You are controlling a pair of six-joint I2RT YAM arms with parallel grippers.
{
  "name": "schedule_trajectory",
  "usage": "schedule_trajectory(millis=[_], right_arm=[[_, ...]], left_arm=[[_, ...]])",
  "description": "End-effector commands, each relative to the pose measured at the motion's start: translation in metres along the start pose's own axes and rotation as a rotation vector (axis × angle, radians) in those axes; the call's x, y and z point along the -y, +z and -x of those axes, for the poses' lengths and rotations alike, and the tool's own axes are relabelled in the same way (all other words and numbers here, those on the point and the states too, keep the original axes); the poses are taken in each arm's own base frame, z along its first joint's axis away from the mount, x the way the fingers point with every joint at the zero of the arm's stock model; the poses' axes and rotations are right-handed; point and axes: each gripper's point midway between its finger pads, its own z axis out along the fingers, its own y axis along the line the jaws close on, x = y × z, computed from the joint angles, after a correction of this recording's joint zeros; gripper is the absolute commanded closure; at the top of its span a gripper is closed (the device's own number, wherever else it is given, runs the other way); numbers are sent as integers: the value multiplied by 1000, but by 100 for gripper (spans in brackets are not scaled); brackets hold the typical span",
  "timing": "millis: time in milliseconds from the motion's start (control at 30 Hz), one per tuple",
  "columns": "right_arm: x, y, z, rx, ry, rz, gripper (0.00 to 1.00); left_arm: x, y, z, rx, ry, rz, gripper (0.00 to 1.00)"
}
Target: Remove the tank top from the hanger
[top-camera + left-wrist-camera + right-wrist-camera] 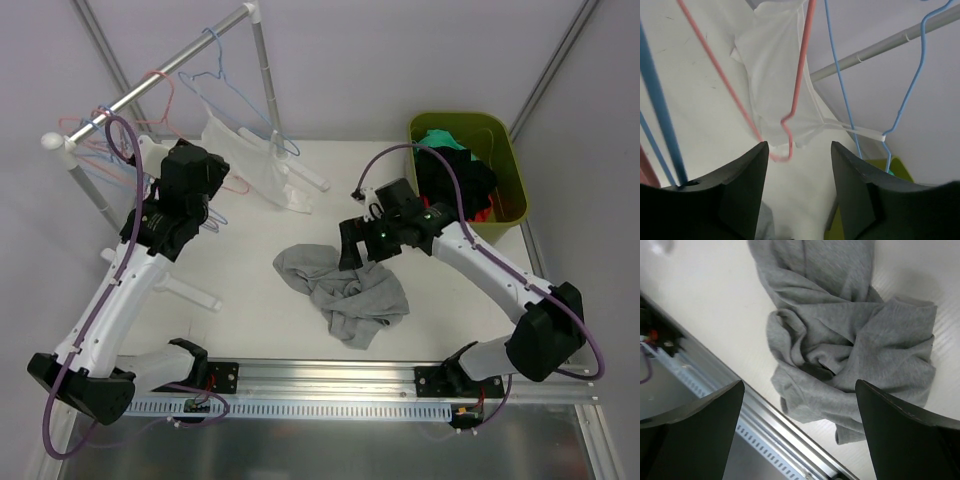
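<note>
Tank top (250, 150): white, hung on blue hanger (225, 85) at approx 11 o'clock in top view; lower end sags to table (250, 300) by rack foot.
Strap: thin, looped over the hanger wire, seen at 4 o'clock in L wrist view.
Rail (170, 75): grey bar, slants from 9 to 12 o'clock, carries the hangers.
Pink hanger (795, 100): crosses in front of tank top, its bottom bend just above the finger gap.
L gripper (797, 150): released, jaws apart, nothing betw. them; raised beside the rail, aimed at the tank top, not touching it.
R gripper (799, 390): released, jaws wide, nothing held; hovers over grey shirt (840, 340).
Grey shirt: crumpled on table, approx 6 o'clock of centre, apart from rack.
Bin (455, 118): green, at 2 o'clock, clothes inside.
</note>
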Motion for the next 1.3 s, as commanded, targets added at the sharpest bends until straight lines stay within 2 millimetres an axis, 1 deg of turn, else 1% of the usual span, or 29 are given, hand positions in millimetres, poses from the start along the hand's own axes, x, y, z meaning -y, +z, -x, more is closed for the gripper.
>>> schedule_trajectory(millis=[0,33,67,133,200,300,367,467,500,533,567,600,633,667,700,733,767,800,833,867,900,933,967,1000,1033,1067,1167,1200,1267], right_arm=[[34,11,-25,-81,-107,-225,0],[34,18,-36,-108,-132,-254,1],[44,20,-34,-94,-147,-329,0],[52,32,-38,-98,-137,-404,1],[53,47,-42,-103,-125,-399,1],[64,71,-56,-173,-104,-428,1],[74,89,-71,-223,-84,-465,1],[82,108,-89,-263,-84,-510,0],[82,111,-96,-275,-92,-523,1],[84,113,-98,-273,-92,-530,0],[82,119,-99,-261,-83,-517,3],[83,122,-102,-261,-78,-514,9],[83,123,-102,-255,-73,-511,19],[83,125,-98,-237,-73,-512,35],[82,124,-94,-220,-71,-518,67],[80,122,-88,-200,-73,-518,84],[80,118,-79,-166,-78,-532,100],[72,107,-62,-99,-80,-524,100],[69,97,-44,-34,-89,-538,100],[62,86,-30,17,-98,-534,100],[49,64,-6,114,-109,-512,100],[43,50,10,173,-113,-510,100],[32,30,35,253,-112,-504,100],[28,12,51,304,-116,-506,99],[25,-13,65,363,-117,-525,100],[13,-39,92,444,-112,-514,100],[14,-89,125,535,-131,-559,100],[10,-122,150,617,-115,-560,100],[14,-149,168,647,-116,-591,100]], left_arm=[[10,-20,12,-15,-78,-80,45],[15,-25,10,-40,-63,-109,38],[20,-31,12,-54,-56,-139,22],[29,-41,11,-90,-13,-197,4],[35,-55,5,-151,-15,-258,1],[40,-72,-3,-213,-4,-329,1],[45,-85,-8,-259,44,-397,1],[54,-102,-14,-306,179,-508,1],[56,-110,-23,-343,250,-566,1],[56,-114,-27,-355,283,-590,1],[56,-122,-32,-382,311,-632,1],[54,-130,-43,-435,343,-678,1],[51,-133,-47,-444,379,-702,1],[48,-141,-47,-447,386,-726,1],[45,-146,-49,-456,395,-742,1],[37,-146,-56,-473,415,-746,1],[31,-154,-54,-465,416,-763,1],[24,-155,-59,-478,424,-761,1],[22,-165,-56,-474,431,-802,1],[19,-170,-58,-484,441,-819,1],[15,-172,-62,-497,452,-832,1],[13,-177,-64,-506,461,-852,1],[12,-189,-65,-525,468,-905,1],[8,-191,-70,-539,483,-921,1],[6,-197,-70,-544,488,-944,2],[4,-200,-74,-563,492,-960,1],[-5,-199,-83,-603,466,-936,1],[-5,-201,-86,-630,440,-930,1],[-5,-201,-89,-659,413,-917,1]])
